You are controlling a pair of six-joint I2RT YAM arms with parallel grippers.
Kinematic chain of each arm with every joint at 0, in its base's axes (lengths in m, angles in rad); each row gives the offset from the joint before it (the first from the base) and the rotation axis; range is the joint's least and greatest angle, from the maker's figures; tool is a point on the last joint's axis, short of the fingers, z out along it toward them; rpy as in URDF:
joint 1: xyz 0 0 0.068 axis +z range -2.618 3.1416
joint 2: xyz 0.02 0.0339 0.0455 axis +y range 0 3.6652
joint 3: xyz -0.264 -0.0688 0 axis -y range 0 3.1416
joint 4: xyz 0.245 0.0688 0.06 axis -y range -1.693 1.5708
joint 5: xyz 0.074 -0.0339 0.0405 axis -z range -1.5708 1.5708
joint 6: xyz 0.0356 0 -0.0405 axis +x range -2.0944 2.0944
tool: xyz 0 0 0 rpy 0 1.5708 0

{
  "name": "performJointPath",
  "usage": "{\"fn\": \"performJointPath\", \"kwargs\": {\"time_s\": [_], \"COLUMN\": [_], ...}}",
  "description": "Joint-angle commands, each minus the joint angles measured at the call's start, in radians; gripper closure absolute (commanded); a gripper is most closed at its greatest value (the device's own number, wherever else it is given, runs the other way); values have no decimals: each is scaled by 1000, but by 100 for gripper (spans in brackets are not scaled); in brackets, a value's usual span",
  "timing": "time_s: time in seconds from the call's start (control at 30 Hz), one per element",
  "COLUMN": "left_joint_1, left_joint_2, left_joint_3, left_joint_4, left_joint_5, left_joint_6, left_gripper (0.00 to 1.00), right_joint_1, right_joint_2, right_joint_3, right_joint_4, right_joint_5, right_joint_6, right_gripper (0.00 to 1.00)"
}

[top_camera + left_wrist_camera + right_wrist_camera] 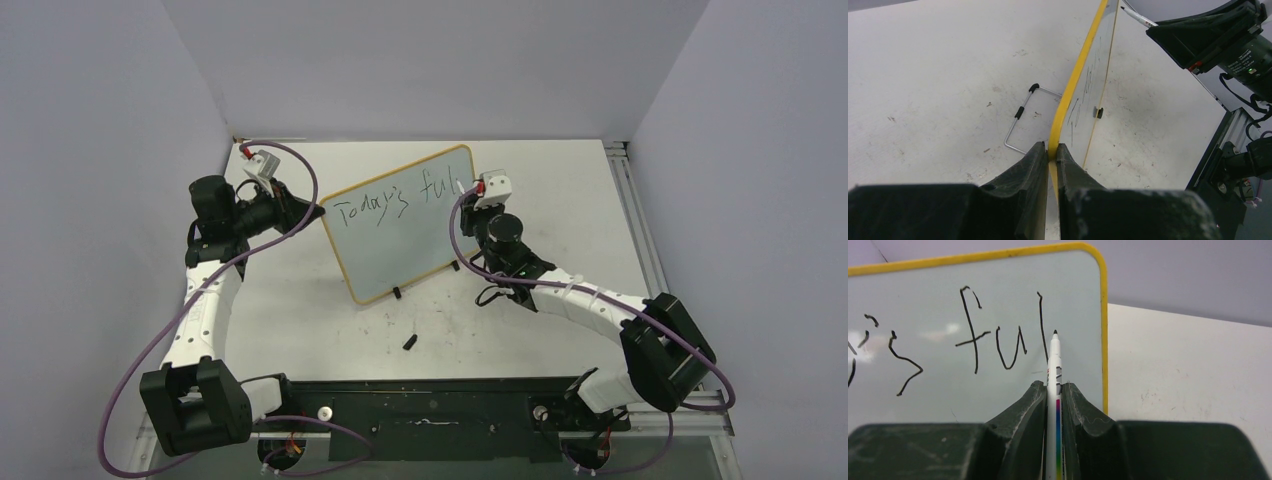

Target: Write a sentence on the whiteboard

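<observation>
Your left gripper [1052, 150] is clamped on the board's [400, 225] yellow frame at its 9 o'clock edge, steadying it. The board stands mid-table in the top view, its long axis running roughly from 8 to 2 o'clock, with a wire stand [1020, 117] behind it. Your right gripper [1053, 390] is closed tight on the marker [1054, 365] and is the nearer arm to the writing. In its wrist view the marker's long axis runs from 6 to 12 o'clock, tip up. The sentence [395, 205] reads "Today's ful" so far, and the tip sits just at 3 o'clock of the lone "l" stroke. You cannot tell whether the tip touches the face. The frame lies close at 3 o'clock of the tip, so you likely have room for one more "l" only. The remaining words probably belong on a lower line, toward 7 o'clock. No containers are in view. A small black piece [410, 341], perhaps the cap, lies on the table [560, 190] in front of the board.
</observation>
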Motion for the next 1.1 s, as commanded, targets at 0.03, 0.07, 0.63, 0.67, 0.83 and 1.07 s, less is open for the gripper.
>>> {"fn": "performJointPath", "kwargs": {"time_s": [0.03,0.07,0.63,0.67,0.83,1.07], "left_joint_1": [9,9,10,9,10,10], "left_joint_2": [-15,-15,-12,-13,-12,-15], "left_joint_3": [3,2,2,2,1,2], "left_joint_4": [16,16,16,16,17,18], "left_joint_5": [14,14,18,18,17,19], "left_joint_6": [6,6,7,7,7,6], "left_gripper": [100,100,100,100,100,100], "right_joint_1": [-10,-11,-41,-41,-41,-38], "right_joint_2": [-7,1,64,65,60,39], "right_joint_3": [94,103,142,141,117,53], "right_joint_4": [54,56,60,57,44,24], "right_joint_5": [4,4,-35,-37,-43,-49], "right_joint_6": [-41,-45,-46,-44,-32,6], "right_gripper": [95,95,95,95,95,95]}}
